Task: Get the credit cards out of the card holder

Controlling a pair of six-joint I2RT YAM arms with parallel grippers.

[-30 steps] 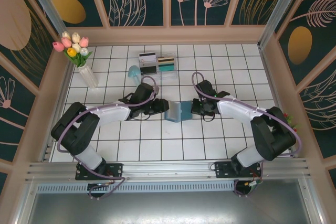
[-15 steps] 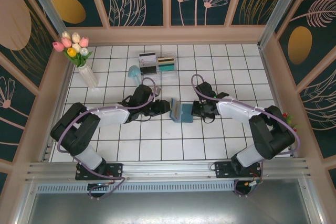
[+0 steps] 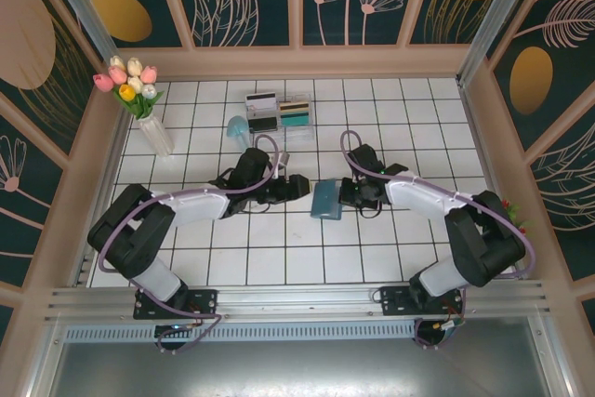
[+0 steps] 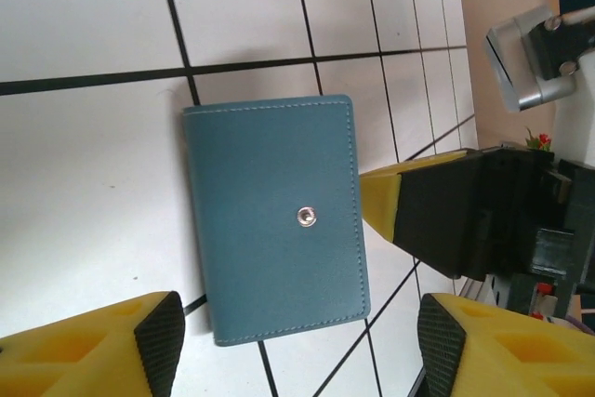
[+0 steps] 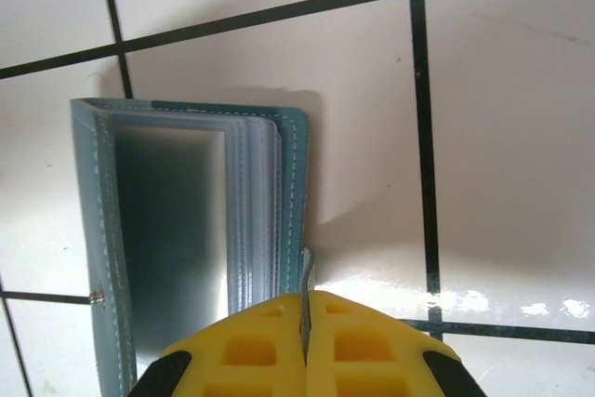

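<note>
Card holder [image 3: 326, 200] lies mid-frame on the white tiles [image 3: 279, 267]. I see my right gripper [image 3: 346, 195] pinched on its edge; left gripper [image 3: 299, 188] stands spread just beside it.

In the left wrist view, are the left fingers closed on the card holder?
No: the left fingers stand open, one off each side of the card holder, with bare tile showing between them and it.

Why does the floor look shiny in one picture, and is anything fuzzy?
Right wrist view: light glares off the white tiles near the bottom, the card holder casts a shadow to its right, the yellow fingers look slightly fuzzy. Left wrist view: the card holder looks sharp, its snap glinting.
</note>
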